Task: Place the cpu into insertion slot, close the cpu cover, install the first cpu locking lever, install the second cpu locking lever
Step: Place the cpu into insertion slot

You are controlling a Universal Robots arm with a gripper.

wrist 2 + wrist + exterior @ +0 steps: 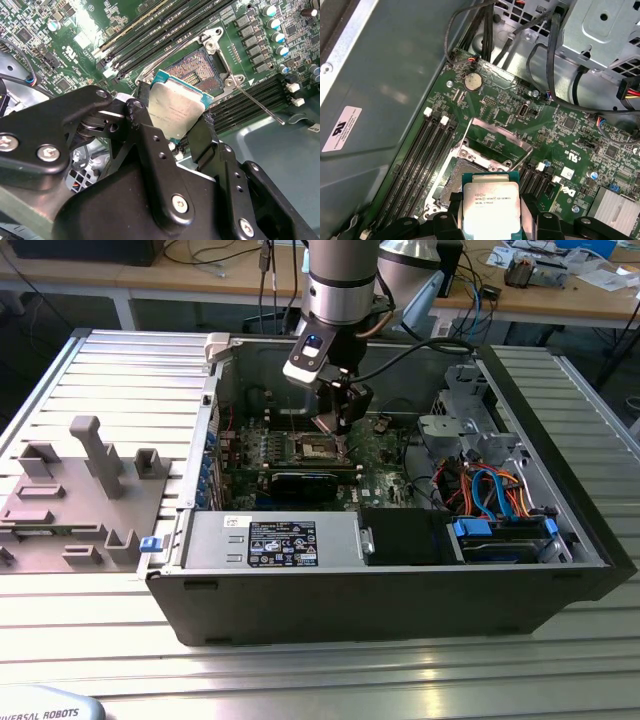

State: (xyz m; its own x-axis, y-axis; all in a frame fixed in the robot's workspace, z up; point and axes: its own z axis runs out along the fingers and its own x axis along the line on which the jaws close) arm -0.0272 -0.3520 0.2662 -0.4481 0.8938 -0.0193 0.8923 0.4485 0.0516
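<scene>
the fingers [144, 131] pinch the cpu [175, 111] by two opposite edges, one finger on each side, with its silver top up. the gripper [340, 428] hangs low inside the computer case [400, 590]. the insertion slot [199, 74] lies just past the fingertips, under the chip's far edge. it is bare and not yet filled. the cpu cover [496, 127] stands open on the far side of the slot.

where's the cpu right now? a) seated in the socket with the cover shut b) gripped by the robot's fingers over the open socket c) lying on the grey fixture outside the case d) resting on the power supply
b: in the second wrist view the cpu is clamped in the gripper, over the insertion slot, whose contacts lie bare.
</scene>
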